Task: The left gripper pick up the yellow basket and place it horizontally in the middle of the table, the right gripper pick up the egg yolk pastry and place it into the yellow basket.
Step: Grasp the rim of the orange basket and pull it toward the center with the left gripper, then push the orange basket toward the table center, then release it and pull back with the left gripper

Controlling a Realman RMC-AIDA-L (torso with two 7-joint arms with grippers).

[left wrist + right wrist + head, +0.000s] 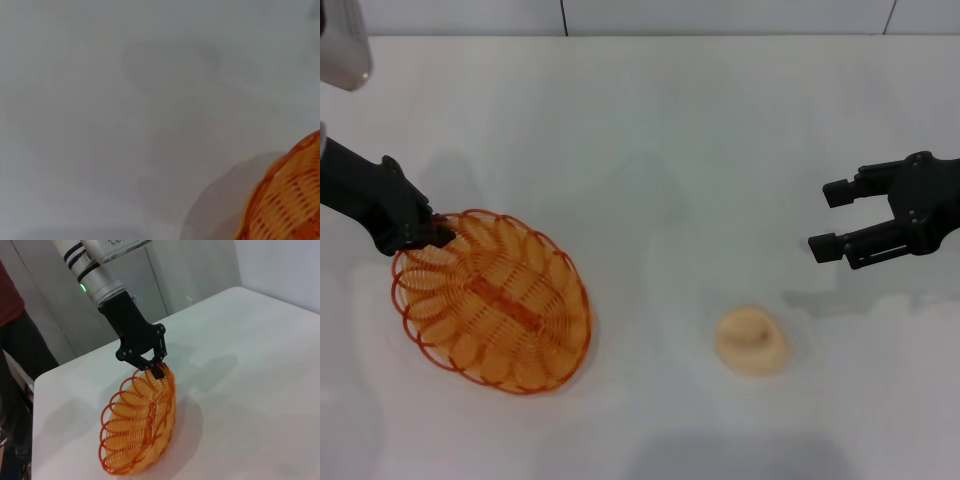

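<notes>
Orange-yellow oval wire basket [492, 303] tilted, lifted at left of white table [660, 150], rim pinched by black left gripper [438, 232]. Thin-rim hold may slip, basket swinging. Black right gripper [828, 218] hovers, fingers apart, above-right of cream domed pastry [751, 342].

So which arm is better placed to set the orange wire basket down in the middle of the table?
Left: the left gripper already grips the oval orange wire basket by its rim, tilted; the right gripper hangs open, apart.
</notes>
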